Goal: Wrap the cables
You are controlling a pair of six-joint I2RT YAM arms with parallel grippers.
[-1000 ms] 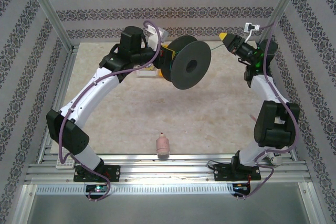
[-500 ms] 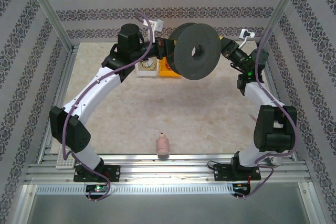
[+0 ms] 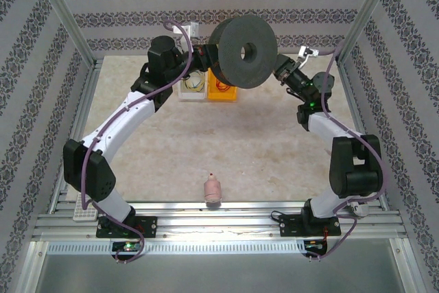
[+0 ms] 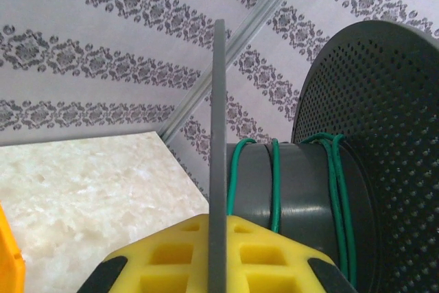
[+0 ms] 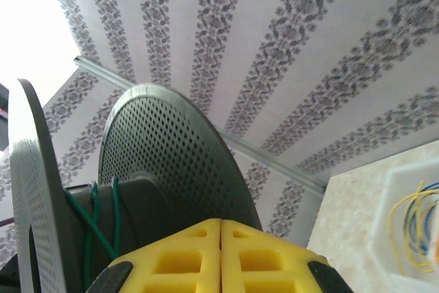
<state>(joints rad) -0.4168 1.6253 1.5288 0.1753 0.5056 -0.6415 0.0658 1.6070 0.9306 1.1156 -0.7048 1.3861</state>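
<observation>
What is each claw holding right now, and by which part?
Left claw clamps the black spool by the rim of one disc. Right claw is shut; a green cable runs toward it, pinched between its fingers.

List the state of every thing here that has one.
black spool, held in the air
green cable, a few turns wound on the spool's hub
left gripper, shut on the spool's flange
right gripper, shut, near the spool
yellow cables, unwound, in the white bin
</observation>
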